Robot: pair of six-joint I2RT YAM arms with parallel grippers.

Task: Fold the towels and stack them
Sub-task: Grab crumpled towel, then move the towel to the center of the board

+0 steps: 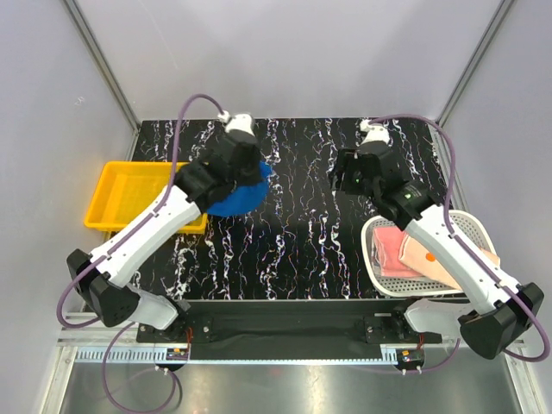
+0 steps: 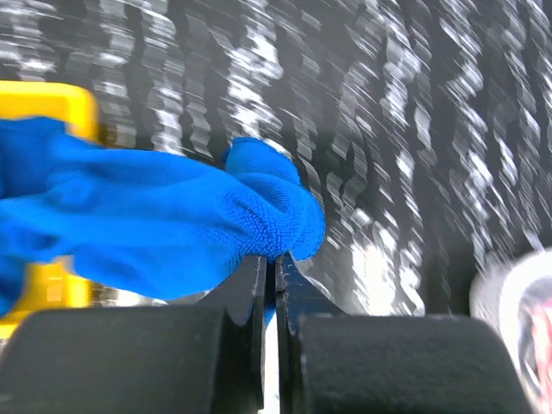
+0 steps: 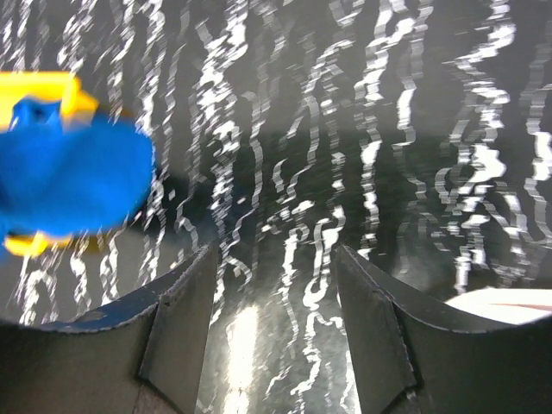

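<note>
My left claw (image 2: 274,261) is pinched shut on a fold of the royal blue towel (image 2: 172,224). The cloth bunches just ahead of my fingertips and trails to their left, in front of the yellow tray (image 2: 52,99), probably so I can drag it onto open table for folding. My right claw (image 3: 276,259) hangs open and empty, the blue towel well to its left. A pink towel (image 1: 392,248) waits in the white mesh basket (image 1: 470,226) to its right.

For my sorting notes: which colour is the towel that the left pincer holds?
The towel is plain royal blue, clearest in the left wrist view.
</note>
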